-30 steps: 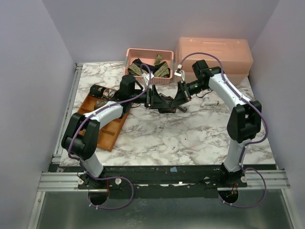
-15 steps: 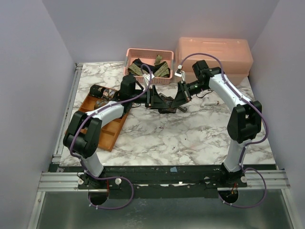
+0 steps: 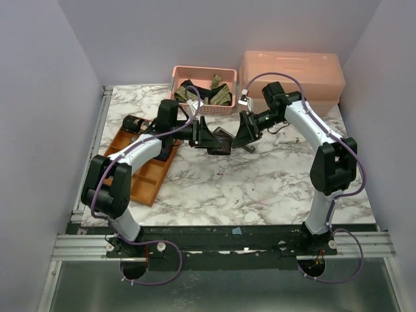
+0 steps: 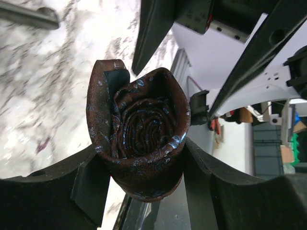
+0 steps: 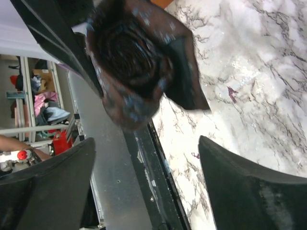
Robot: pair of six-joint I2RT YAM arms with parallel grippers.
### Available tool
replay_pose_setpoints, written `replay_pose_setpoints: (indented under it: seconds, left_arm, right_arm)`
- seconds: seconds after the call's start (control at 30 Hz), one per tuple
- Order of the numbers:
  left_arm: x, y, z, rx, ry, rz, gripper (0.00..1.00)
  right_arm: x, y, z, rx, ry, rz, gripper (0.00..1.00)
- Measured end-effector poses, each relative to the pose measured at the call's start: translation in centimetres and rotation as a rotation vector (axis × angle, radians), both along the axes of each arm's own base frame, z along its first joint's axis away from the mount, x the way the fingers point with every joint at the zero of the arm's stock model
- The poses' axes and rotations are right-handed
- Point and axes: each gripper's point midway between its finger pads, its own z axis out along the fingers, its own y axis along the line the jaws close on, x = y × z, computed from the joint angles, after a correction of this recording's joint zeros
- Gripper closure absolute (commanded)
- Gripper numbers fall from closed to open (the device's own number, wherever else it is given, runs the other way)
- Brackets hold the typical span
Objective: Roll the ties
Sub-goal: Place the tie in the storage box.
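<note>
I note a white table (image 3: pixel 260 188) with grey marble veining, smooth and glossy. At its far right edge stands a pale pink plastic lidded box (image 3: pixel 292 71), rectangular with rounded corners. At the left lies an orange tray (image 3: pixel 148 185) divided into compartments; what sits at its far end is too small for me to make out. At the far middle stands a pink slatted basket (image 3: pixel 203 68) holding loose ties (image 3: pixel 221 96), olive-gold and black, in folded heaps.

Just in front of the basket, between the two arms, is the rolled tie (image 4: pixel 144 127). It is dark brown woven fabric with small pale blue flecks, wound into a tight spiral coil, and its outer end stands up as a loose flap (dark lining showing on the inside). The left gripper (image 4: pixel 144 165) is clamped on this coil, one black pad pressed against each side. The right gripper (image 5: pixel 148 187) faces the coil's end with its jaws spread wide, both fingers clear of the fabric.
</note>
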Motion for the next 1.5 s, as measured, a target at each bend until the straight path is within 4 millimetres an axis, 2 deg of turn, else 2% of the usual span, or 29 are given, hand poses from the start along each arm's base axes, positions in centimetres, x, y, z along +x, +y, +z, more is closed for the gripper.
replay_pose_setpoints:
  seconds: [0.03, 0.13, 0.17, 0.2, 0.33, 0.37, 0.4, 0.43, 0.6, 0.63, 0.67, 0.77, 0.83, 0.9, 1.03, 1.2, 1.5]
  left_arm:
    - [0.2, 0.7, 0.1, 0.012, -0.006, 0.011, 1.00]
    - [0.7, 3.2, 0.1, 0.060, -0.024, 0.045, 1.00]
    - [1.2, 4.9, 0.2, 0.095, -0.041, 0.071, 1.00]
    - [1.6, 5.8, 0.4, 0.111, -0.053, 0.085, 1.00]
    - [4.1, 11.9, 1.2, 0.253, -0.147, 0.177, 1.00]
    - [5.0, 15.3, 1.5, 0.326, -0.175, 0.230, 1.00]
    - [5.3, 16.5, 1.6, 0.358, -0.194, 0.246, 1.00]
    - [5.8, 19.2, 1.6, 0.424, -0.201, 0.286, 1.00]
    - [6.8, 28.9, 1.4, 0.690, -0.220, 0.392, 1.00]
    - [6.7, 29.9, 1.3, 0.719, -0.216, 0.396, 1.00]
    - [6.4, 31.8, 1.0, 0.777, -0.202, 0.406, 1.00]
    - [5.8, 34.9, -0.2, 0.886, -0.160, 0.410, 1.00]
    - [5.7, 36.3, -1.1, 0.925, -0.118, 0.413, 1.00]
    - [5.9, 36.8, -2.0, 0.930, -0.068, 0.427, 1.00]
    - [6.3, 36.4, -3.2, 0.872, 0.061, 0.493, 1.00]
    - [7.2, 36.4, -4.2, 0.775, 0.251, 0.690, 1.00]
    - [8.7, 38.4, -5.0, 0.705, 0.465, 0.974, 1.00]
  right_arm:
    - [0.1, -0.1, 0.0, -0.007, -0.009, -0.002, 0.01]
    - [0.8, -0.4, 0.1, -0.027, -0.037, -0.015, 0.00]
    - [1.0, -0.5, 0.1, -0.033, -0.048, -0.017, 0.00]
    - [1.2, -0.7, 0.1, -0.041, -0.058, -0.020, 0.00]
    - [1.5, -1.3, -0.5, -0.080, -0.076, -0.032, 0.00]
    - [1.6, -1.5, -0.7, -0.090, -0.082, -0.032, 0.00]
    - [1.7, -1.5, -0.8, -0.095, -0.085, -0.033, 0.00]
    - [1.7, -1.6, -0.9, -0.102, -0.088, -0.034, 0.00]
    - [1.9, -2.0, -1.4, -0.137, -0.103, -0.039, 0.00]
    - [2.0, -2.1, -1.6, -0.144, -0.105, -0.040, 0.00]
    - [2.0, -2.1, -1.7, -0.150, -0.107, -0.040, 0.00]
    - [1.8, -2.4, -2.3, -0.168, -0.100, -0.041, 0.00]
    - [1.7, -2.5, -2.6, -0.179, -0.092, -0.042, 0.00]
    - [1.8, -2.6, -2.8, -0.190, -0.094, -0.045, 0.00]
    - [2.0, -2.9, -3.2, -0.216, -0.101, -0.052, 0.00]
    - [2.2, -3.3, -3.6, -0.248, -0.110, -0.059, 0.00]
    - [2.0, -4.5, -4.5, -0.328, -0.121, -0.056, 0.00]
